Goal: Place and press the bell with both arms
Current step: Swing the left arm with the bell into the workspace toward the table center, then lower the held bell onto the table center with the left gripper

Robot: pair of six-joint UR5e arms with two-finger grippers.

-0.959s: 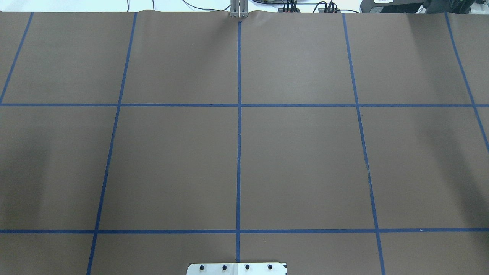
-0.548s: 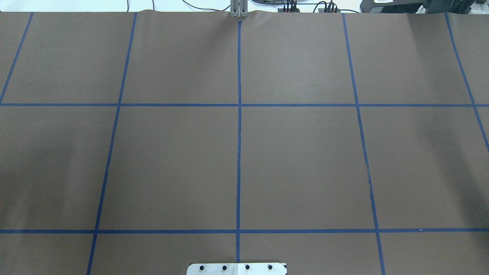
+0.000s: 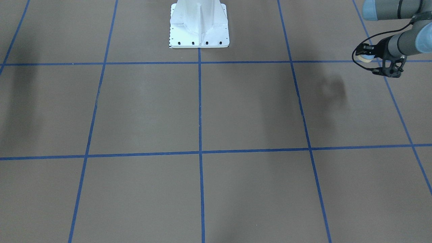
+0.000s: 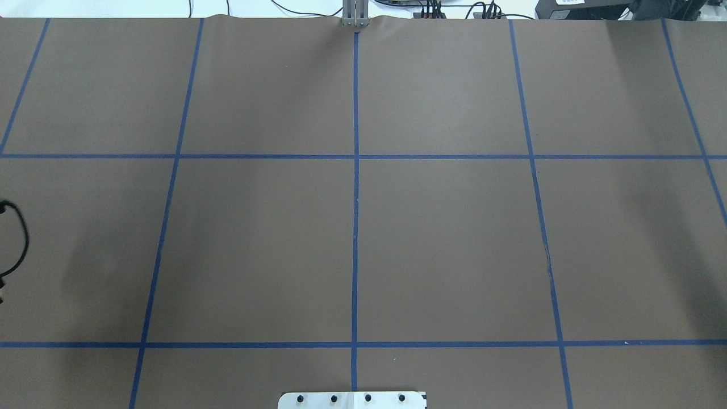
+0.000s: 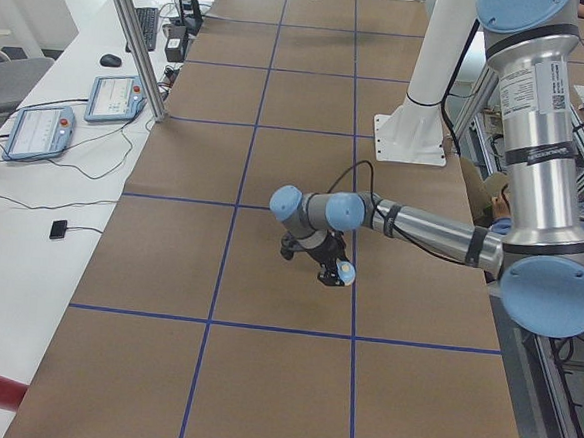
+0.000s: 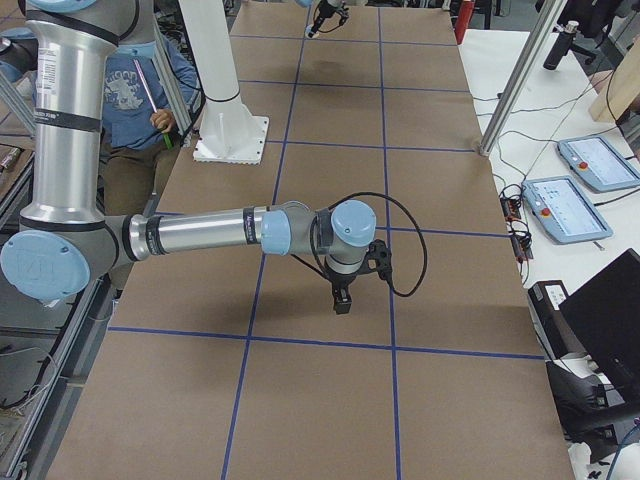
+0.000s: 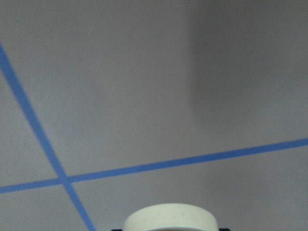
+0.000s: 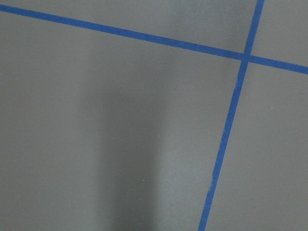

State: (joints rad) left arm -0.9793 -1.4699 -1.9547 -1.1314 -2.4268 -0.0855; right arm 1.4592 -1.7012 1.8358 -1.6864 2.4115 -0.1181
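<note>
The bell, light blue with a cream rim, is held in my left gripper above the table at the right edge of the front-facing view. The exterior left view shows the same gripper shut on the bell, a little above the brown mat. The bell's cream rim fills the bottom of the left wrist view. My right gripper shows in the exterior right view, pointing down over the mat; I cannot tell whether it is open or shut. The right wrist view shows only mat and tape.
The brown mat has a grid of blue tape lines. The white pedestal base stands at the robot's side. A black cable loop shows at the overhead view's left edge. Teach pendants lie beside the table.
A black cable loop of the left arm has come into the overhead view at its left edge, and the shadow on the left has shifted inward.
</note>
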